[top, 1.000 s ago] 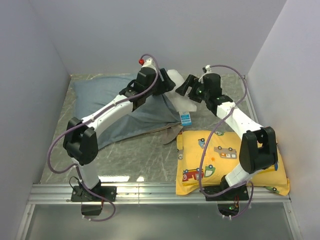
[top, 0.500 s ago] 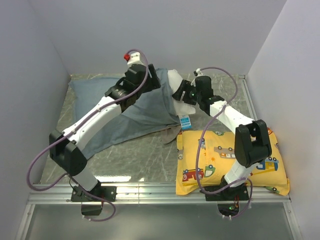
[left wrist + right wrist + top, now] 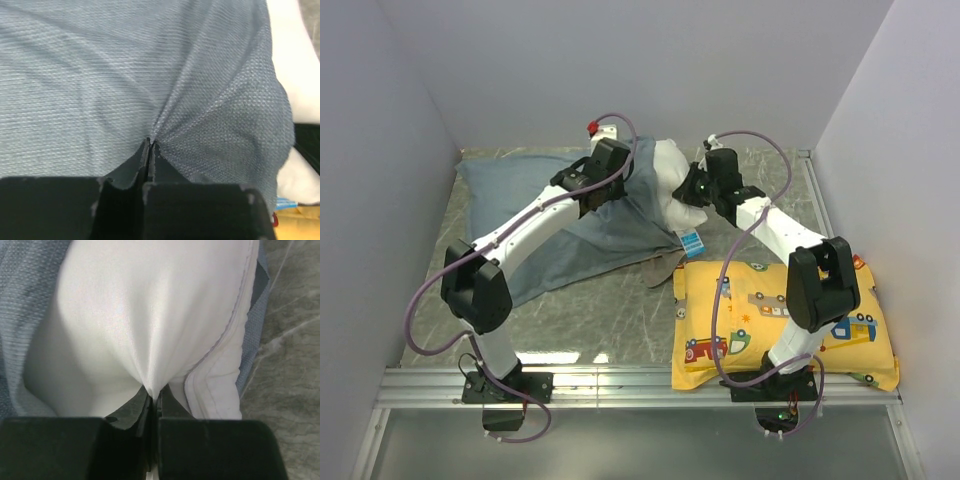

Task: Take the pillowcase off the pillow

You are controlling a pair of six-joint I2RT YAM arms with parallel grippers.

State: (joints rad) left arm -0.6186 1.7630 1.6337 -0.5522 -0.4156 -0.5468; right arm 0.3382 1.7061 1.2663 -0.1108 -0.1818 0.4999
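Both arms clamped on cloth at the far centre of the table.
Left gripper: fingers pressed together on a pinch of the pillowcase, with the blue-grey cloth puckering out from the tips. Right gripper: fingers pressed together on a fold of the white pillow, whose end protrudes from the pillowcase at far centre. The pillowcase drapes from there leftward and nearer across the table. A yellow vehicle-print pillow lies near right, apart from both grippers. A small blue tag sits at its far-left corner.

Bright even overhead light, soft shadows; glare on table front edge; pillow nr blown-out, R wrist cam
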